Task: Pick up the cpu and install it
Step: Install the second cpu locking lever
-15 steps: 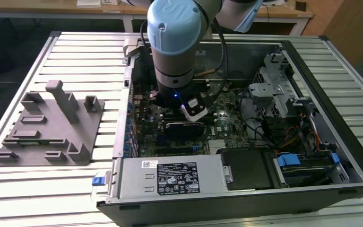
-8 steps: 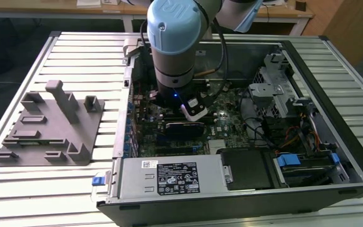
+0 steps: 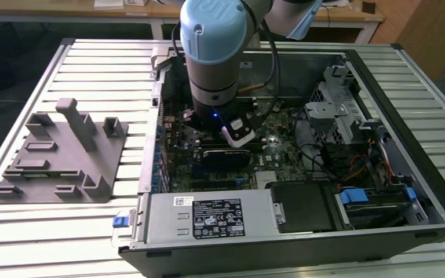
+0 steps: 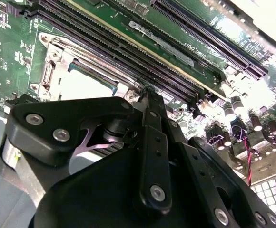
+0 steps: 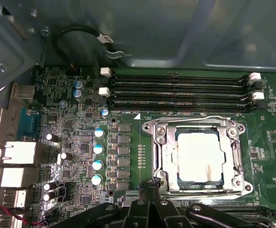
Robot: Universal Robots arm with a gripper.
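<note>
The cpu (image 5: 201, 161) lies flat inside the metal frame of the motherboard socket (image 5: 162, 153), its silver-white top facing up. It shows again as a bright square (image 4: 83, 85) in the second wrist view. My gripper (image 5: 152, 182) hovers just off one corner of the socket frame, apart from the cpu. Its black fingers (image 4: 150, 123) are drawn together at the tip with nothing between them, so it is shut and empty. In the exterior view the arm (image 3: 215, 63) reaches down into the open computer case (image 3: 408, 150), over the motherboard.
Memory slots (image 5: 176, 92) run alongside the socket, and capacitors (image 5: 98, 148) stand beside it. A grey fixture block (image 3: 60, 156) sits on the slatted table at the exterior view's left. A power supply (image 3: 207, 217) and a drive cage (image 3: 335, 110) fill the case's edges.
</note>
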